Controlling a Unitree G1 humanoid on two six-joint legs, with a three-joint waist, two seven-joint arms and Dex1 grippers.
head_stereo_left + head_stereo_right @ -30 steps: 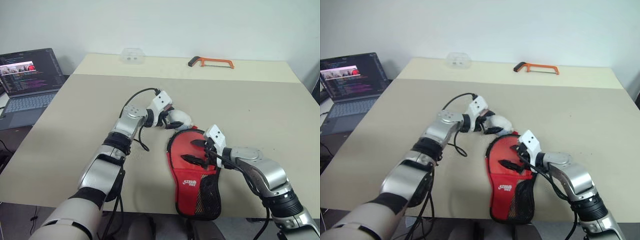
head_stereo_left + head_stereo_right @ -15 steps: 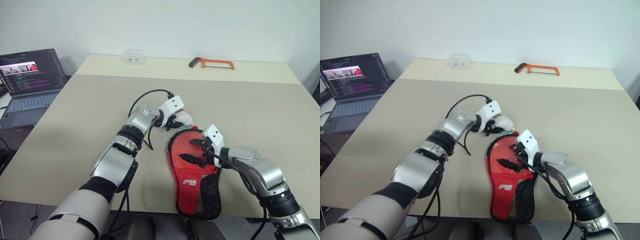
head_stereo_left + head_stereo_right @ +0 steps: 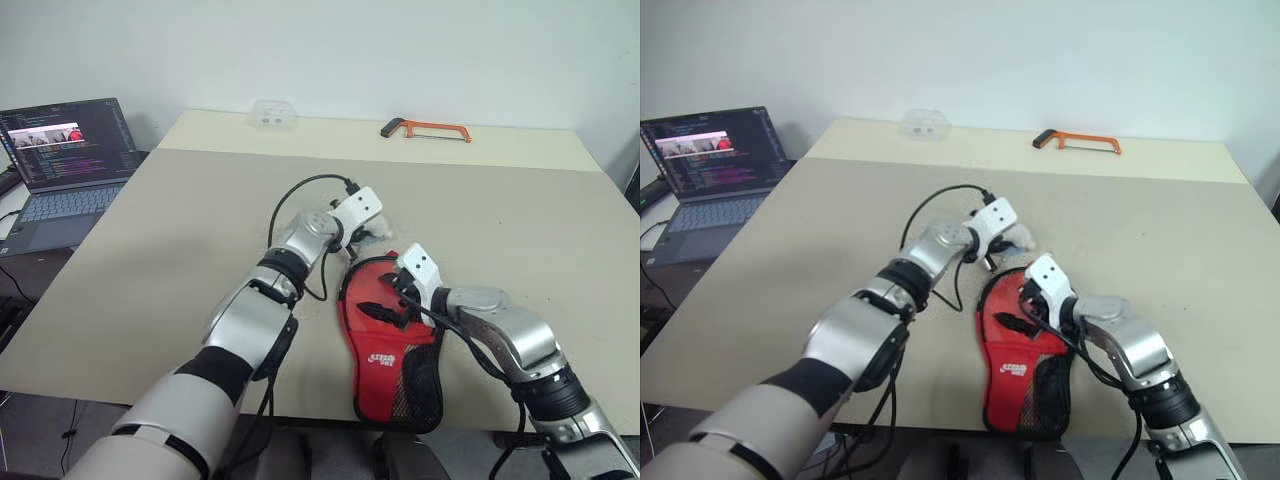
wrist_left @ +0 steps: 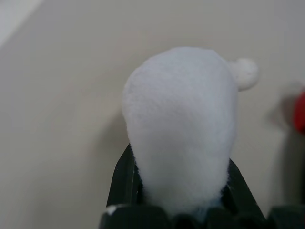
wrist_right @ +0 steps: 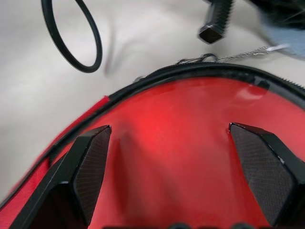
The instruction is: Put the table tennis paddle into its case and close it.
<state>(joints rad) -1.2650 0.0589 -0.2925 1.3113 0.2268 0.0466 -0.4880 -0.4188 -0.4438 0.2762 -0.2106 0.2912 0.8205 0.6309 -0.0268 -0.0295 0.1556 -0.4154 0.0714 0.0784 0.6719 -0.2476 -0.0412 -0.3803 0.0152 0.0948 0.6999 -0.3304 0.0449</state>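
Left gripper has swung rightward, fingers now clamping a white fluffy pom-pom.
Right gripper hovers spread wide above the red-and-black paddle-shaped zip case.

A small white logo is printed on the red panel of the case, near the mesh; letters too small to be read; lines of text are shown on the laptop screen at far left, none legible; no other text, no., or sign can be made out.
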